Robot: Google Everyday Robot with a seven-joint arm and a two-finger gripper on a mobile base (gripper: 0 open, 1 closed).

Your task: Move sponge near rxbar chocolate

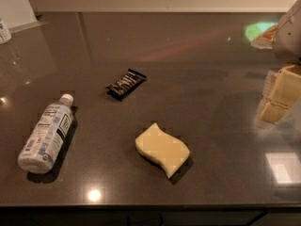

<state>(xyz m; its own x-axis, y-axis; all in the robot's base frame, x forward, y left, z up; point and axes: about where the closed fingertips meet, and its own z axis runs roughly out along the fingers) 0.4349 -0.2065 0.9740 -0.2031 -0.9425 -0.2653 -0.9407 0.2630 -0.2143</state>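
Note:
The pale yellow sponge (162, 149) with wavy sides lies flat on the dark countertop, near the front and a little right of centre. The rxbar chocolate (126, 83), a small black wrapper with white print, lies behind it and to the left, about a hand's width away. The gripper (277, 98) hangs at the right edge of the view, above the counter and well to the right of the sponge, with blocky cream fingers (284, 86) pointing down. It holds nothing.
A clear water bottle (46, 133) with a white label and cap lies on its side at the left. A white object (4, 31) sits at the far left back corner. The counter's front edge (141, 206) runs just below the sponge.

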